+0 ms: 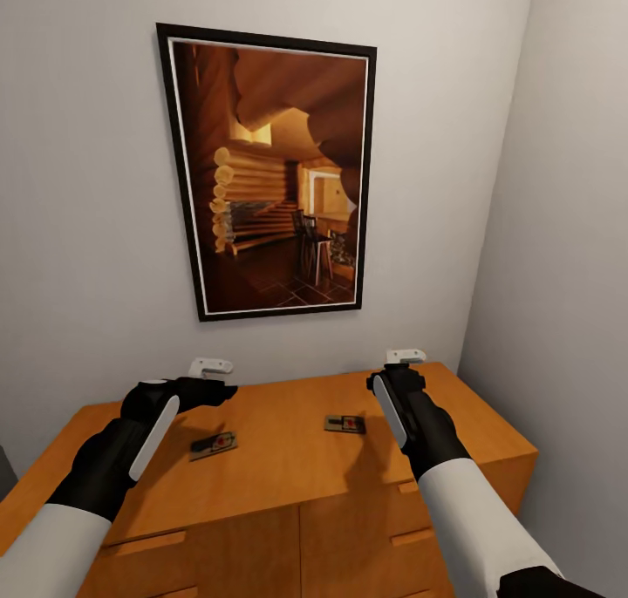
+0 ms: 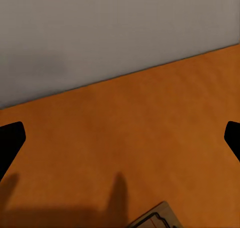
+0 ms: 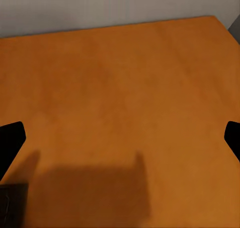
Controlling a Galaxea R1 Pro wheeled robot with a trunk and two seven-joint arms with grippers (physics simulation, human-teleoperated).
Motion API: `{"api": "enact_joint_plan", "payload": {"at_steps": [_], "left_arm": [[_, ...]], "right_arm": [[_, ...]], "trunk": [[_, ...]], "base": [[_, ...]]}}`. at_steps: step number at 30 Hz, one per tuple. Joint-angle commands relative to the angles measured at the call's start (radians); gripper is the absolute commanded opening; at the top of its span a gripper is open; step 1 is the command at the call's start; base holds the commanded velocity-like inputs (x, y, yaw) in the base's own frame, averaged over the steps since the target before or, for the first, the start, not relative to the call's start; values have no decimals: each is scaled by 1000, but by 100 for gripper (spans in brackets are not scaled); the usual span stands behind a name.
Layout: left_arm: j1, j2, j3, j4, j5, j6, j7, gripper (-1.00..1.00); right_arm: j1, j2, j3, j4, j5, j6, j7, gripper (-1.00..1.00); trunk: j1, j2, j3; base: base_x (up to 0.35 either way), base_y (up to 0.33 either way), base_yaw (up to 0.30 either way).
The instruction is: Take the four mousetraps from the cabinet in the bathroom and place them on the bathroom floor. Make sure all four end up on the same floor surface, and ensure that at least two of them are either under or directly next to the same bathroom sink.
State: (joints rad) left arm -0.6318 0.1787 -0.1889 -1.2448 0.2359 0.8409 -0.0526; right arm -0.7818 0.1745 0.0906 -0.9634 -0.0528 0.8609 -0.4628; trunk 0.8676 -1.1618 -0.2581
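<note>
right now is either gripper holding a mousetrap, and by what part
Nothing is held. The left gripper and right gripper hover open over the cabinet; two mousetraps lie flat on its top, untouched.

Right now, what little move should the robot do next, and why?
Probably shift the right tool a little left, toward the right-hand mousetrap. Both tools hover open and empty above the cabinet, and that trap lies flat to the left of the right one.
</note>
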Motion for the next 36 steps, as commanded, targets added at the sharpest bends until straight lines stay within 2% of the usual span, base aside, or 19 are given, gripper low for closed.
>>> {"api": "enact_joint_plan", "payload": {"at_steps": [1, 21, 26, 29, 30, 36], "left_arm": [[-1, 1, -1, -1, -1, 4, -3, 100], [-1, 2, 1, -1, -1, 3, -4, 100], [-1, 2, 0, -1, 0, 3, -4, 100], [-1, 2, 0, 0, 2, 5, -4, 100], [-1, 1, 0, 0, 2, 5, -3, 100], [-1, 1, -2, 15, 4, 7, -5, 100]], "right_arm": [[-1, 0, 1, 0, -6, 5, -7, 100], [-1, 0, 3, -22, -1, 55, -5, 100], [-1, 0, 3, -27, -3, 94, -4, 100], [-1, 0, 5, -28, -5, 146, -2, 100], [-1, 0, 11, -29, -10, 186, 4, 100], [-1, 0, 54, -51, -34, 186, 66, 100]], "trunk": [[0, -1, -1], [0, -1, -1], [0, -1, -1], [0, -1, -1], [0, -1, -1], [0, -1, -1]], "base": [[6, 0, 0], [1, 0, 0], [0, 0, 0], [0, 0, 0], [0, 0, 0], [0, 0, 0]]}}
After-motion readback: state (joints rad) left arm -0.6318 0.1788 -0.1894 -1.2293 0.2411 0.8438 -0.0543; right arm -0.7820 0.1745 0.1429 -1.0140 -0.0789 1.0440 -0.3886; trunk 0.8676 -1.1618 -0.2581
